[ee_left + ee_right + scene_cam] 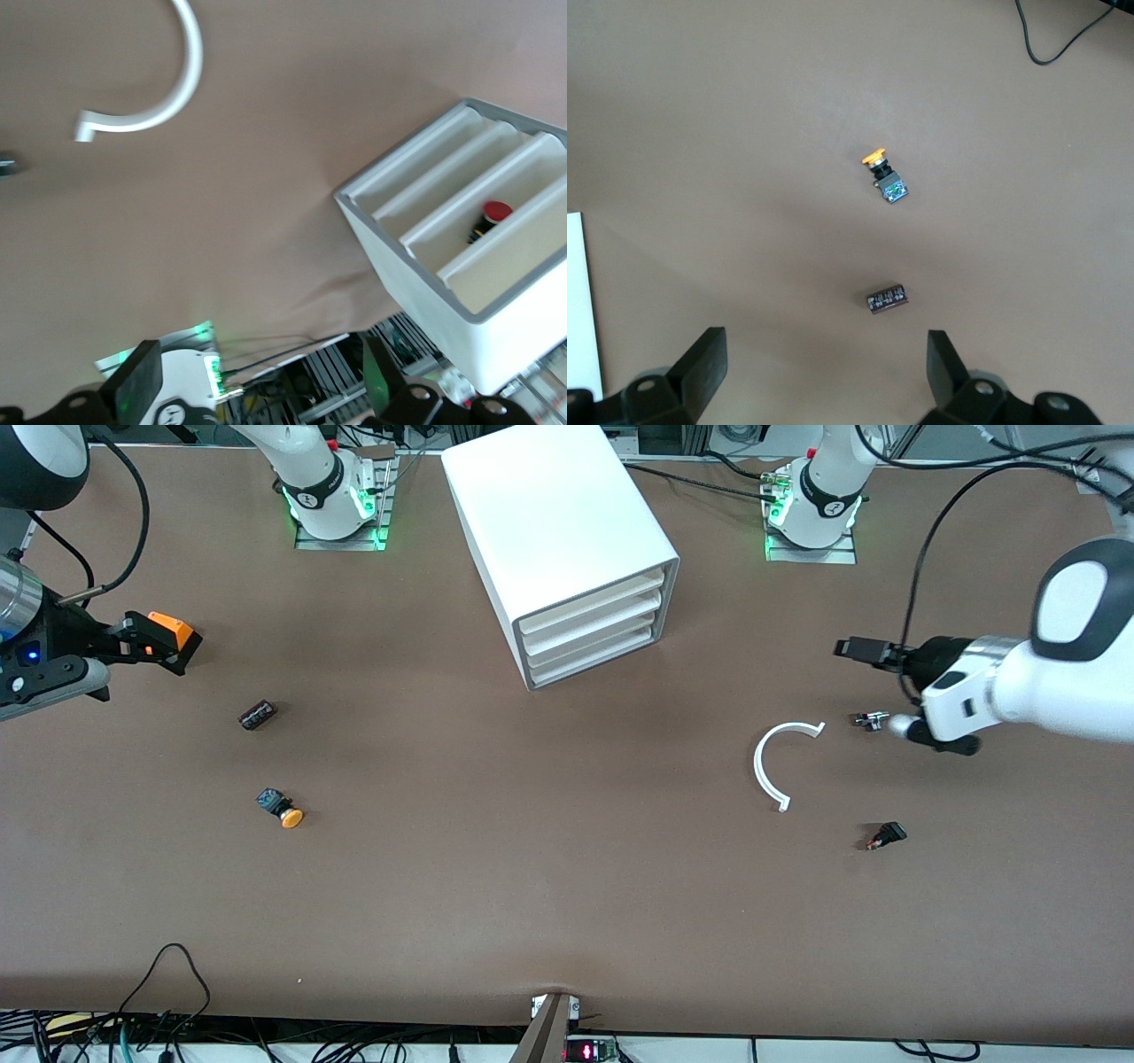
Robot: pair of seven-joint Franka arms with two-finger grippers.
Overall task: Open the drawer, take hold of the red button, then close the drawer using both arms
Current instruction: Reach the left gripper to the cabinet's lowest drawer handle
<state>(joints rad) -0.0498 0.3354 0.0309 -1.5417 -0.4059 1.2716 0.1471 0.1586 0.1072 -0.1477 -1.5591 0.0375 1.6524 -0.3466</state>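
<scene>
The white cabinet (pixel 554 522) stands between the arms' bases, its three drawers (pixel 592 624) all pushed in. In the left wrist view the red-capped button (pixel 490 220) lies inside one drawer (pixel 483 190), seen through the gap above its front. It is hidden in the front view. My left gripper (pixel 861 648) is open and empty above the table at the left arm's end, its fingers (pixel 142 376) wide apart. My right gripper (pixel 166 639) is open and empty at the right arm's end, over bare table; its fingers (pixel 704 363) stand wide apart.
An orange-capped button (pixel 282 808) and a black rectangular switch (pixel 257 715) lie below the right gripper; both show in the right wrist view (pixel 884 177) (pixel 887 297). A white curved strip (pixel 771 766), a small metal part (pixel 871 720) and a small black part (pixel 887 835) lie near the left gripper.
</scene>
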